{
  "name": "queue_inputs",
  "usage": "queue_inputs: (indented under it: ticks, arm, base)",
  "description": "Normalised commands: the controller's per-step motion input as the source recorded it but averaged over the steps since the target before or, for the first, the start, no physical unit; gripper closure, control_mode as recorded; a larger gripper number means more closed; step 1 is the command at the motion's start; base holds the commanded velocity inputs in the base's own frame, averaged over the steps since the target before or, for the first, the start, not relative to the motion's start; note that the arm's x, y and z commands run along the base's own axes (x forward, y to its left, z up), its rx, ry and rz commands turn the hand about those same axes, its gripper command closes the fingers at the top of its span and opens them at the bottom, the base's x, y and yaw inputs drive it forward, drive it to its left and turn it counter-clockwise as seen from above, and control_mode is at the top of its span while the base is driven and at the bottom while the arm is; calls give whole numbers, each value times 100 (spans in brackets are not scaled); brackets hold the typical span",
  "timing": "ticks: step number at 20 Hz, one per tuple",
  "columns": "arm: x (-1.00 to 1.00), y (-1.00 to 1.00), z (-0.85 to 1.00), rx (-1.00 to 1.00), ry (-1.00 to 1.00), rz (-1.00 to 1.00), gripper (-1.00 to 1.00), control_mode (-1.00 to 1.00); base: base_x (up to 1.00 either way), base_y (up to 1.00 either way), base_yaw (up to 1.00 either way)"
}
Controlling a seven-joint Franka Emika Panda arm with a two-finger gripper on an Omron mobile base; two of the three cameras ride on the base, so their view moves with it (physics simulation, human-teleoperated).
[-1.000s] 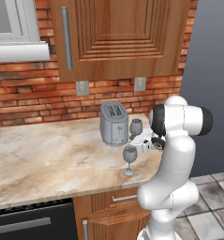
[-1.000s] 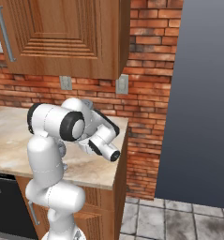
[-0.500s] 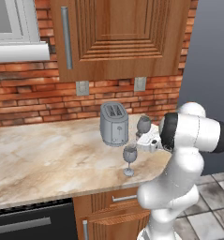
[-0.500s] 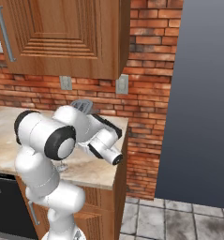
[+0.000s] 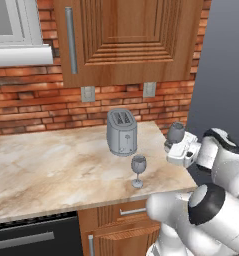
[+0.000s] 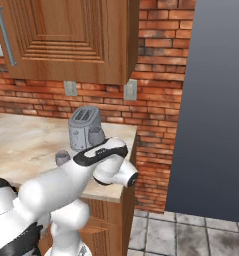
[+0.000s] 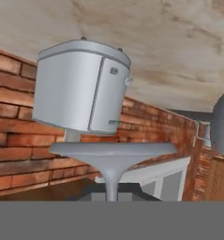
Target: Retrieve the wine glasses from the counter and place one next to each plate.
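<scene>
Left base view | tool (image 5: pixel 177 145) was seen pinching one glass (image 5: pixel 176 132) by its stem, lifted beside tabletop (image 5: pixel 51 165) edge | second glass (image 5: pixel 138 170) was seen upright before toaster (image 5: pixel 122 132)

Lighting, as I read it from my station: even, soft and diffuse, with no single source I can pick out.

Counter (image 5: pixel 51 165): evenly lit, no glare; I see no clear shadow under the wine glass (image 5: pixel 138 170).

Toaster (image 5: pixel 122 132): dull metal sheen, darker on top, brighter on the side facing me.

Cabinet (image 5: pixel 131 40): a dim band on the brick wall (image 5: pixel 36 107) just beneath it.

Sharpness: both base pictures are slightly soft and pixelled, with jagged edges along the arm (image 6: pixel 66 185).

Hand picture: rolled upside down, the toaster (image 7: pixel 80 89) is reasonably crisp, and the glass foot (image 7: pixel 111 150) is blurred. I see no bending at the edges.
</scene>
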Motion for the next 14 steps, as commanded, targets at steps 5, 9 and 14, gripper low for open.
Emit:
queue_inputs:
  ticks: [5, 9, 14]
  arm:
    - [-100, -12, 82, -3, 9, 1, 100, -100]
    - [-97, 0, 85, -10, 3, 4, 100, -100]
    - [-79, 1, 72, -10, 1, 2, 100, -100]
  base:
    - [0, 0, 0]
    - [0, 0, 0]
    - [0, 0, 0]
